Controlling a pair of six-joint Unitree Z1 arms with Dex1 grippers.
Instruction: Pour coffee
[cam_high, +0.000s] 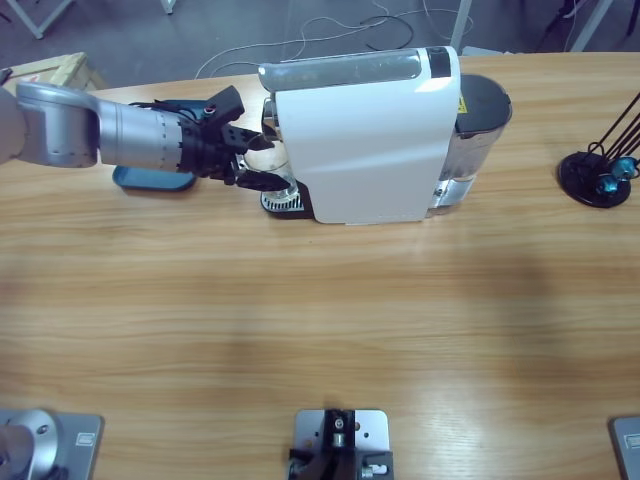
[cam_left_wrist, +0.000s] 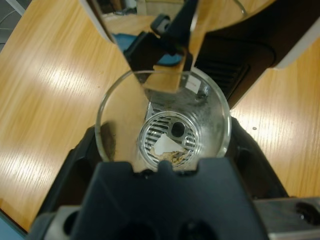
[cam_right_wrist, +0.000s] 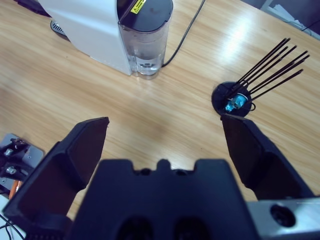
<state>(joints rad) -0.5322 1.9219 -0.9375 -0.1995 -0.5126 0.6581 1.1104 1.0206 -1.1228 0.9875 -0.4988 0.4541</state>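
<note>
The left gripper (cam_high: 250, 160) clasps a clear tumbler (cam_left_wrist: 165, 122) on the white coffee machine (cam_high: 365, 135)'s drip grate — barely any coffee (cam_left_wrist: 172, 157) inside. Letting go of the glass and having the machine fill it remains; the right gripper (cam_right_wrist: 165, 145) gapes empty.

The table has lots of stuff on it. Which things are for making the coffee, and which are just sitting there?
For the coffee:
- clear glass, held in the left claw
- white coffee machine

Just sitting there:
- black stick holder
- blue tray
- right claw, open over the table
</note>
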